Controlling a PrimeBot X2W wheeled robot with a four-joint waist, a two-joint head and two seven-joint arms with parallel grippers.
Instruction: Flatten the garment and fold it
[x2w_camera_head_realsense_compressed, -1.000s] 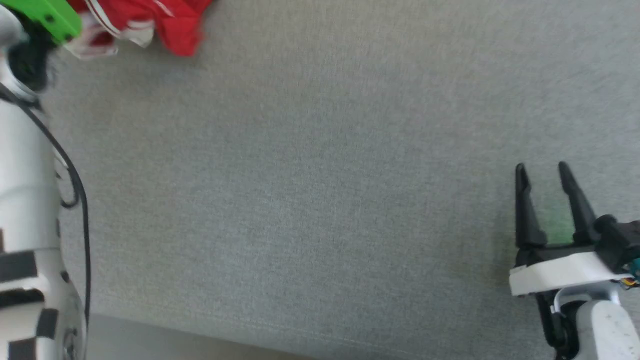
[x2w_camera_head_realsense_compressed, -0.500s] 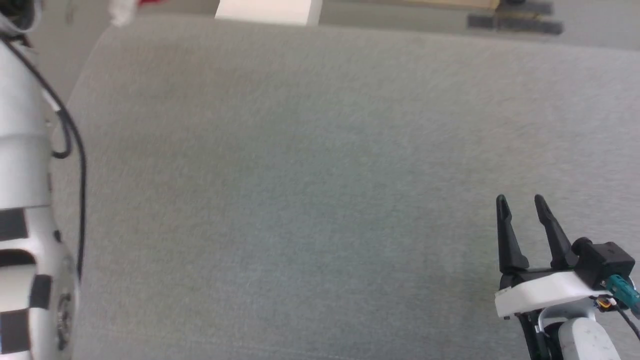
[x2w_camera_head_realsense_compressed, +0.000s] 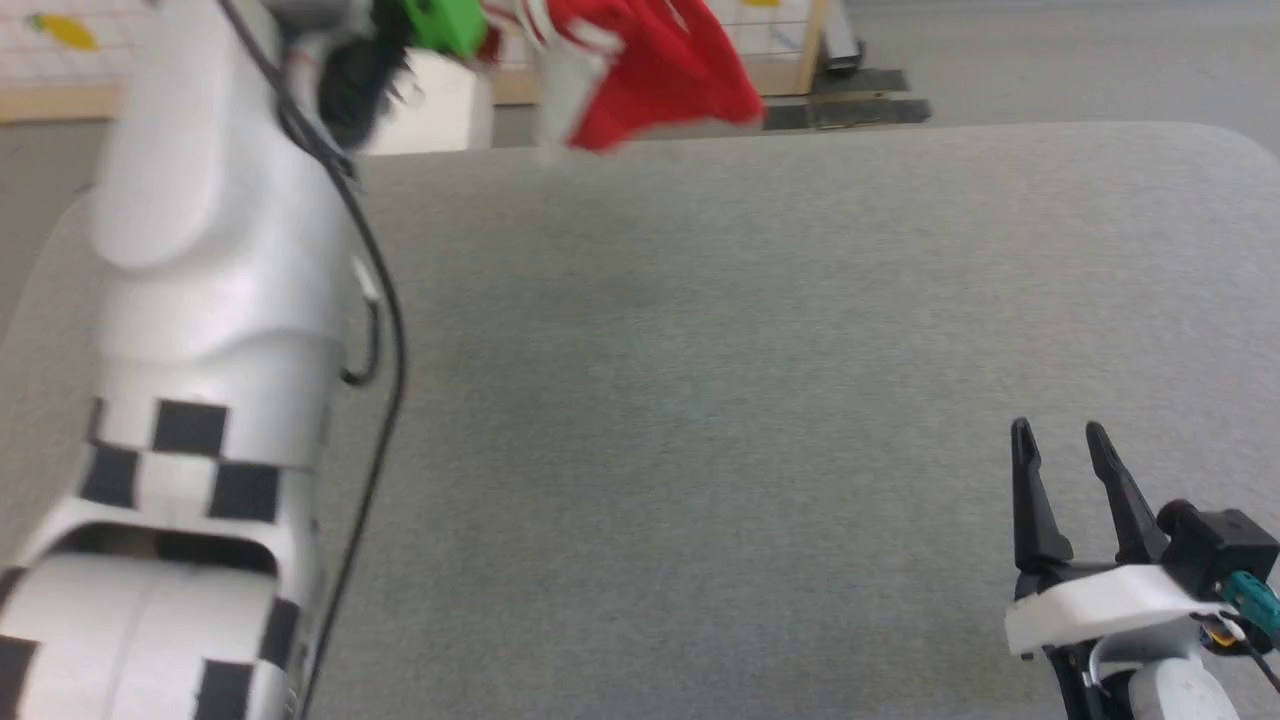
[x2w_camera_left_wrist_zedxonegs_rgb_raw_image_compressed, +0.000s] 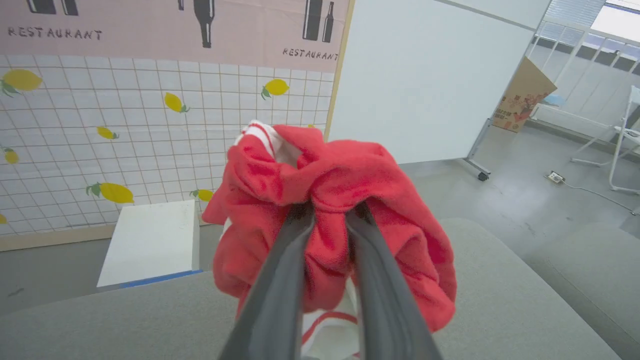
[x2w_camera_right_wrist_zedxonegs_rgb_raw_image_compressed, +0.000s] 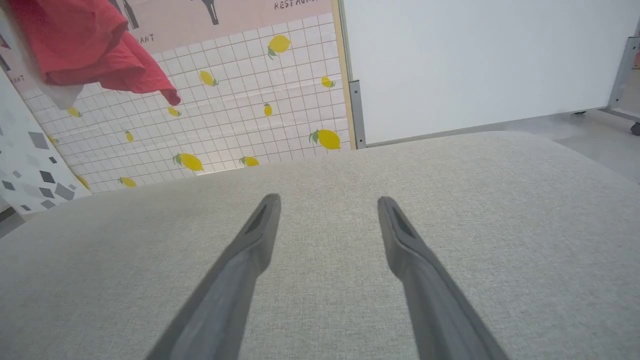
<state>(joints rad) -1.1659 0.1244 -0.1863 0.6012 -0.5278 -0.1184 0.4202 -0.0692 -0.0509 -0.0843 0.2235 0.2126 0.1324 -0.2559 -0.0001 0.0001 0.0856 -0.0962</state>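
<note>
My left end effector (x2w_camera_left_wrist_zedxonegs_rgb_raw_image_compressed: 330, 212) is clenched on the garment (x2w_camera_left_wrist_zedxonegs_rgb_raw_image_compressed: 360, 170), which hangs bunched in the air above the counter's (x2w_camera_head_realsense_compressed: 700, 350) far edge. The right end effector (x2w_camera_head_realsense_compressed: 1057, 432) is released. Flattening and folding aren't started yet.

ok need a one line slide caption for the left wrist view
Left gripper shut on the bunched red garment, held up over the grey fabric surface.

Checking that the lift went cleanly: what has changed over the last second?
Mostly the head camera tilted up, bringing the far edge of the table into view. The left gripper stays shut on the bunched garment, now hanging clear above the table. The right gripper stayed open, empty, low over the table.
</note>
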